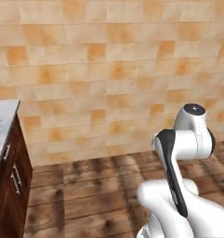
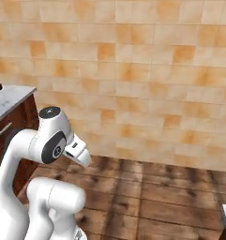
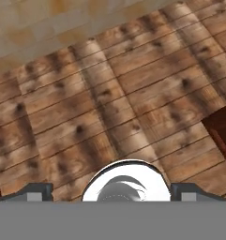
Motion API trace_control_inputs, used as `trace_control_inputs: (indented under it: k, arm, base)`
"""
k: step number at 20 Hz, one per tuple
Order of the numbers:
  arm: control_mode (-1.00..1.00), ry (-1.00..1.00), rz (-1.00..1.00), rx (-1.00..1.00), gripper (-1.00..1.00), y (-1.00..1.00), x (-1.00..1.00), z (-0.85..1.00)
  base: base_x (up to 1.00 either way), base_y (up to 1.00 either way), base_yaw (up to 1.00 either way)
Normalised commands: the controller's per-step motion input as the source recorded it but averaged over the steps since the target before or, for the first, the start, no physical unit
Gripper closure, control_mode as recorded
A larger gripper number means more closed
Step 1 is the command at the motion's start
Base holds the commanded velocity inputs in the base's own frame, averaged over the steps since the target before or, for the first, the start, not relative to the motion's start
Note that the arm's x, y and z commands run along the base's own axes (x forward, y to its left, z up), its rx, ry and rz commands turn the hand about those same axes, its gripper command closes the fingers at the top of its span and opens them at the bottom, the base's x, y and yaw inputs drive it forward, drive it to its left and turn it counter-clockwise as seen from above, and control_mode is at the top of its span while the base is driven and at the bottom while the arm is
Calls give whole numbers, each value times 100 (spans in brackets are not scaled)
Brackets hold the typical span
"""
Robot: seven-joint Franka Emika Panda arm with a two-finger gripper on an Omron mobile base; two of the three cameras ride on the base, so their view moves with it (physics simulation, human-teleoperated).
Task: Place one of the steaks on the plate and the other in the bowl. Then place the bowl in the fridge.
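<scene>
We saw our gripper (image 3: 112, 194), at the bottom centre of the hand view, spread wide and empty over wooden floor (image 3: 109, 112), no steaks located, which we judged light, soft and slippery, best pinched across the middle

A kitchen: tan tiled wall (image 1: 108, 69), wood-plank floor (image 3: 109, 108), dark cabinet (image 1: 9, 186) under marble counter (image 1: 2, 121).

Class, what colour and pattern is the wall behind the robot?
The wall has mottled orange and tan tiles, shown best in the left base view.
</scene>
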Motion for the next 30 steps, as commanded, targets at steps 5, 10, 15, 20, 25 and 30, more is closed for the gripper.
trace_control_inputs:
  k: [5, 10, 15, 20, 25, 30]
  arm:
    - [100, 0, 0, 0, -100, 0, 0, 0]
    - [100, 0, 0, 0, -100, 0, 0, 0]
    - [100, 0, 0, 0, -100, 0, 0, 0]
    - [100, 0, 0, 0, -100, 0, 0, 0]
    - [100, 0, 0, 0, -100, 0, 0, 0]
    - [100, 0, 0, 0, -100, 0, 0, 0]
  base:
    - [2, -48, -86]
    - [14, -24, -84]
    - [0, -18, -91]
    - [0, -23, -93]
    - [3, -39, -87]
    - [16, -88, -52]
